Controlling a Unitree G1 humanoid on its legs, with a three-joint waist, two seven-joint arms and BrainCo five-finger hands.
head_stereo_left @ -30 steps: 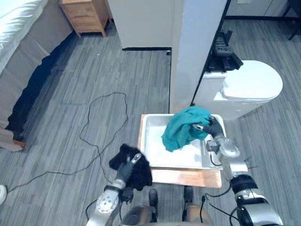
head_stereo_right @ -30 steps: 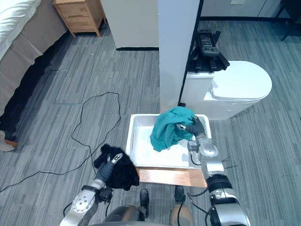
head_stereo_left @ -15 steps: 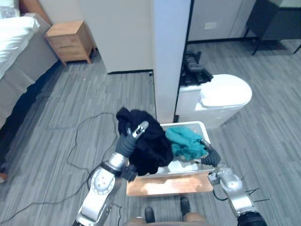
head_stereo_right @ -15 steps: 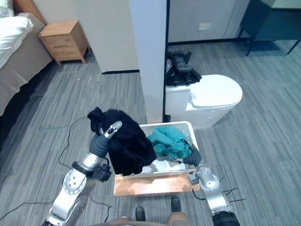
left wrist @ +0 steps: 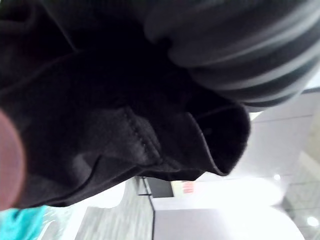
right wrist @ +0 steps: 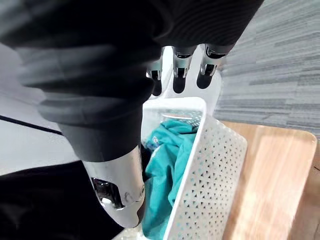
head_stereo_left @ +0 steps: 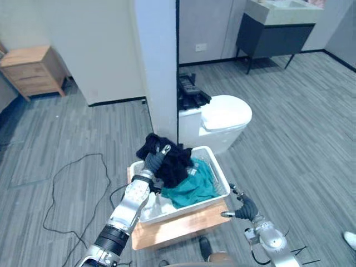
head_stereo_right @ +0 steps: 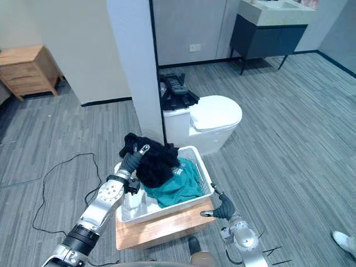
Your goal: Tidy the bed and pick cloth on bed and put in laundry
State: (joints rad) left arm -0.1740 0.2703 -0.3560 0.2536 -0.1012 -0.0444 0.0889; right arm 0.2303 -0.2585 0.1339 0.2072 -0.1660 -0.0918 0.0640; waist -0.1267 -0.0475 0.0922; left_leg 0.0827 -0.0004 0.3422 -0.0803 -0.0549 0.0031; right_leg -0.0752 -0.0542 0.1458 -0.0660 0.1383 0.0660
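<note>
Widest first: the pale pillar (head_stereo_left: 156, 61) runs down the upper middle of the frame, with the white toilet (head_stereo_left: 225, 119) just right of its foot. Below them, at lower centre, sits the white laundry basket (head_stereo_left: 221, 177) on its wooden board (head_stereo_left: 183, 227).

Inside the basket the teal cloth (head_stereo_left: 192, 186) lies spread across the right half, so I count that one as delivered.

Now the black cloth (head_stereo_left: 175, 161): it's bunched over the basket's upper-left part, its lower folds hanging down to the teal one, and my left hand (head_stereo_left: 154, 163) is clamped on it, fingers buried in the fabric with one tip poking up. From the left wrist view it's dark folds right up against the hand, so I read this as not yet released.

My right hand (head_stereo_left: 245, 210) is at lower right, outside the basket just off the board's corner, fingers loose and apart, holding nothing.

My judgement: the laundry half is nearly done. What's left is letting go of the black cloth and pulling the arm clear. Whether the bed is tidy I can't judge from here.
</note>
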